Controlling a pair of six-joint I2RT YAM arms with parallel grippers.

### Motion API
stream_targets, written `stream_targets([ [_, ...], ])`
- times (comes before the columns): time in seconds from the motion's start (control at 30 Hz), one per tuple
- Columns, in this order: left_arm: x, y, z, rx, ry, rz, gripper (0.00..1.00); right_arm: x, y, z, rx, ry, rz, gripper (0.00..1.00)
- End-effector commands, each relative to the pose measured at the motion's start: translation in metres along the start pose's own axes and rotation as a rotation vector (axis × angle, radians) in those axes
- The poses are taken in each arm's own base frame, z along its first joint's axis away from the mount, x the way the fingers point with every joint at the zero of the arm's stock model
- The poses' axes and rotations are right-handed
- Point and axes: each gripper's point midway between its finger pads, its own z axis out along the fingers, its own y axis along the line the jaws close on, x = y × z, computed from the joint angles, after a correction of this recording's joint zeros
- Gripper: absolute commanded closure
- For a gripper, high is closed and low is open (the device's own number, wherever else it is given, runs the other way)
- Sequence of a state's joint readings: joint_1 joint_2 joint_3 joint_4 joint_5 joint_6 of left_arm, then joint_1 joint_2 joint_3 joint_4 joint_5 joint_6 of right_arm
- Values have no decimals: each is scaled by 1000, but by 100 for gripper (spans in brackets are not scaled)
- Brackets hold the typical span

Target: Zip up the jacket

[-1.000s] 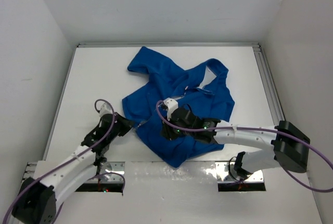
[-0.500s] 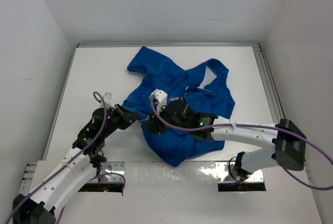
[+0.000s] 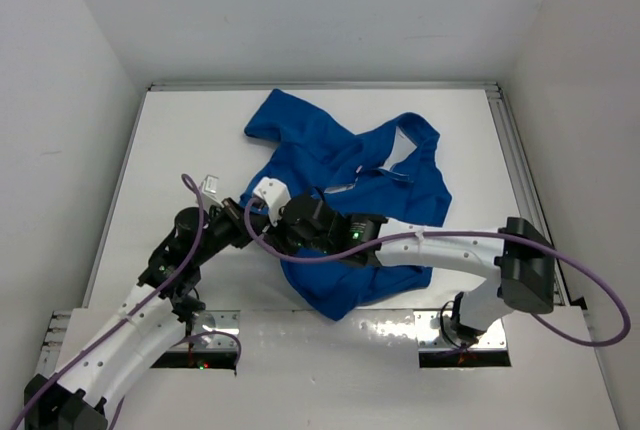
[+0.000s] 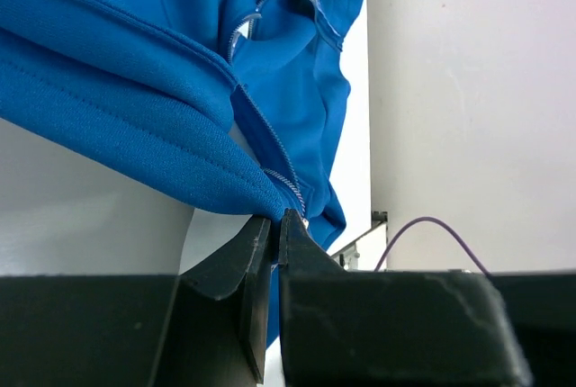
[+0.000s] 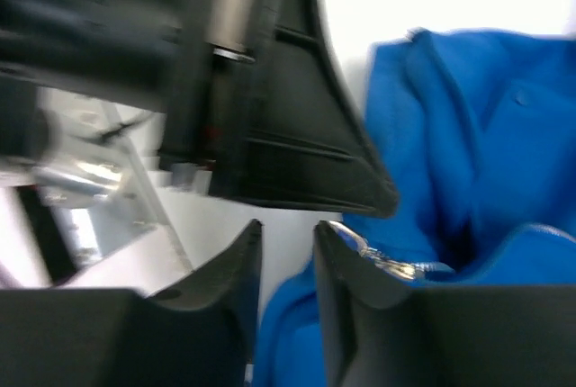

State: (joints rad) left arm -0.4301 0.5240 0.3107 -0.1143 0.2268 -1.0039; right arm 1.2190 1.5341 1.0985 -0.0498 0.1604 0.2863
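Right claw (image 3: pixel 272 228) farther left along jacket (image 3: pixel 320 145)

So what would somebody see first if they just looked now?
The bright blue jacket, lying crumpled in the middle of the white table. Next, the left arm and right arm meeting at its near left edge, where the left tool is pinched shut on the hem beside the silver zipper.

A robot lab cell: a white table (image 3: pixel 180 150) boxed in by plain white walls (image 3: pixel 60 80), aluminium rail (image 3: pixel 516 165) alongside.
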Motion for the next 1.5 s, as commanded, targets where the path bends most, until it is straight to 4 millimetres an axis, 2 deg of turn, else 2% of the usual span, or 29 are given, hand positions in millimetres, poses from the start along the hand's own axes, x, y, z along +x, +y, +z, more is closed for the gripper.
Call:
stream_targets([
  [0.0, -11, -32, -6, 113, -28, 10, 100, -3, -12, -3, 122, 16, -75, 68],
  [0.07, -11, -34, -6, 116, -28, 10, 100, 0, -12, -4, 155, 19, -91, 63],
  [0.23, -9, -31, -4, 111, -16, 6, 100, 3, -27, -5, 261, 13, -109, 61],
  [0.6, -10, -31, -6, 109, -21, 0, 100, 5, -19, 2, 378, 25, -222, 60],
  [0.77, -8, -30, -6, 103, -14, 4, 100, 1, -11, 1, 407, -17, -217, 60],
  [0.93, -8, -28, -6, 93, -12, 2, 100, -1, -18, -2, 505, -34, -245, 62],
  [1.03, -10, -28, -7, 96, -31, 6, 100, -3, -19, -14, 493, -70, -197, 63],
  [1.1, -10, -27, -8, 88, -29, 18, 100, -6, -15, -30, 429, -113, -129, 60],
  [1.17, -8, -24, -8, 81, -25, 15, 100, -10, -9, -38, 360, -155, -74, 60],
  [1.2, -8, -24, -8, 86, -28, 13, 100, -4, -12, -47, 343, -169, -29, 63],
  [1.23, -8, -24, -8, 88, -25, 12, 100, -4, -13, -49, 315, -185, 15, 70],
  [1.27, -8, -25, -8, 91, -22, 18, 100, 1, -14, -49, 288, -196, 78, 88],
  [1.33, -8, -27, -9, 95, -21, 22, 100, 10, -23, -55, 244, -223, 162, 100],
  [1.37, -7, -26, -9, 97, -20, 20, 100, 14, -18, -55, 179, -218, 218, 100],
  [1.4, -7, -26, -9, 104, -20, 18, 100, 22, -28, -54, 174, -219, 262, 100],
  [1.43, -5, -26, -8, 103, -14, 15, 100, 19, -30, -57, 137, -240, 307, 100],
  [1.47, -4, -28, -9, 113, -6, 18, 100, 21, -18, -56, 30, -226, 367, 100],
])
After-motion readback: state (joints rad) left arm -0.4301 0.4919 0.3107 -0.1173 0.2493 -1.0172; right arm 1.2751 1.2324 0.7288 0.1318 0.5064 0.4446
